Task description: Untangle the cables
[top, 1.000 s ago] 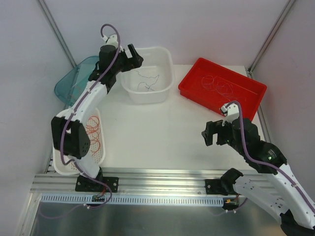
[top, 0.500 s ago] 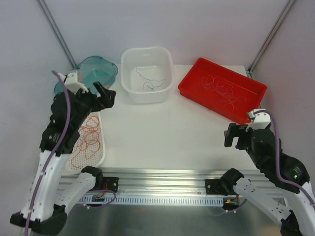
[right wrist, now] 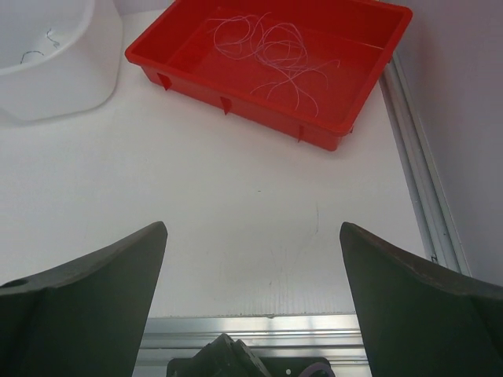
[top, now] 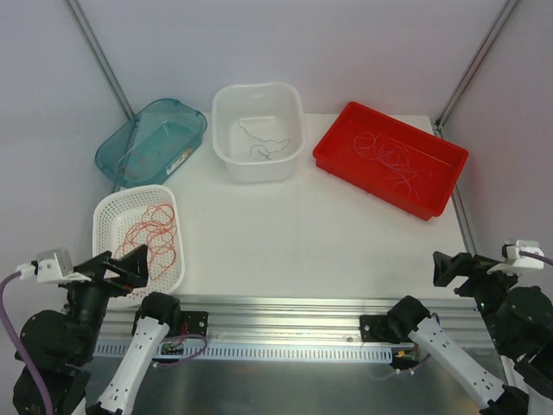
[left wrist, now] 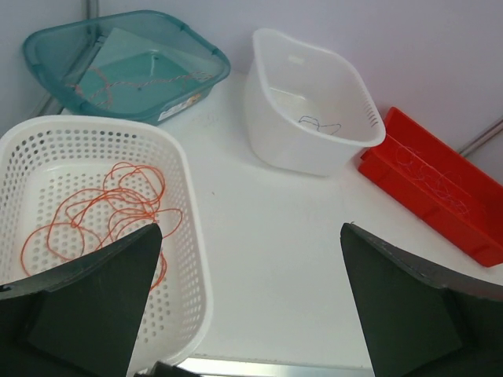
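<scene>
The cables lie sorted in containers. Red-orange loops [top: 155, 238] [left wrist: 110, 204] rest in a white perforated basket [top: 105, 207] [left wrist: 185, 236] at the near left. Pale loops [top: 393, 160] [right wrist: 271, 47] lie in a red tray [top: 346, 160] [right wrist: 196, 82]. A few dark strands [top: 259, 145] [left wrist: 318, 124] sit in a white tub [top: 226, 160] [left wrist: 275, 149]. My left gripper [top: 123, 257] [left wrist: 250, 228] hangs open at the near left corner, beside the basket, holding nothing. At the near right corner my right gripper [top: 458, 266] [right wrist: 252, 225] is open and holds nothing.
A teal bin [top: 186, 117] [left wrist: 47, 43] at the back left holds a few thin strands. The aluminium rail [top: 285, 316] runs along the table's near edge. Slanted frame posts [top: 99, 52] rise at the back corners.
Both arms have pulled back to the near edge: the left from the white tub to the near left corner, the right from mid-table to the near right. Both stayed open.
</scene>
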Motion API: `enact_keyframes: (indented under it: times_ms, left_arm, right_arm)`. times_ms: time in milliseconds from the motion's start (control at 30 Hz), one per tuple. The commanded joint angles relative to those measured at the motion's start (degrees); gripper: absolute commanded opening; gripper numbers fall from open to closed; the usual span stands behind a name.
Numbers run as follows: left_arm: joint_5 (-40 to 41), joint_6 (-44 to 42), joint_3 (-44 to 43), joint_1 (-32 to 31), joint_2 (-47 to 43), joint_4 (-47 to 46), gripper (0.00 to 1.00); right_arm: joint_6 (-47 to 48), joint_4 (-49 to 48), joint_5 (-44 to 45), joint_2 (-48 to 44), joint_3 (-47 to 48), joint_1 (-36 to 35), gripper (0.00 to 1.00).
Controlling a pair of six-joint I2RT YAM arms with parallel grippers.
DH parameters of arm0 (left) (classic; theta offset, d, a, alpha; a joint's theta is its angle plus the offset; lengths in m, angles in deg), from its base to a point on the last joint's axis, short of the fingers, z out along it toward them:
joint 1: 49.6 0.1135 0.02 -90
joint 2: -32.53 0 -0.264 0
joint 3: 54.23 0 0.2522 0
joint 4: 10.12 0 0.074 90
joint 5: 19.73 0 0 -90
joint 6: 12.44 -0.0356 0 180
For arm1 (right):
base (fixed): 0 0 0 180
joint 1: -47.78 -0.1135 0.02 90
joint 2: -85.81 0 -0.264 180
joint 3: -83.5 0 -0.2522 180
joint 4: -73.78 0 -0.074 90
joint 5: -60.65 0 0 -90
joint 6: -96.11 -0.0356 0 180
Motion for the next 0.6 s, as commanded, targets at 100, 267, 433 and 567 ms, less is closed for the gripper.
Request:
enact_keyframes:
  times_ms: [100, 267, 433, 567]
  left_arm:
    - [6.5, -0.2, -3.1, -0.1, -7.1, 11.7, 0.99]
    - [8.1, 1.4, -3.3, -0.1, -14.0, 13.6, 0.99]
    - [11.0, 2.8, -4.1, -0.1, -16.7, 17.5, 0.99]
    - [12.2, 3.1, -4.8, -0.1, -16.8, 19.0, 0.99]
  right_arm:
    - [0.3, 3.1, 3.0, -6.8, 0.7, -0.3, 0.97]
    - [-0.2, 4.6, 4.2, -12.7, 0.2, -0.4, 0.97]
    - [0.2, 5.0, 4.4, -16.9, -0.6, -0.3, 0.97]
    - [0.2, 5.4, 4.6, -18.7, -0.5, -0.4, 0.97]
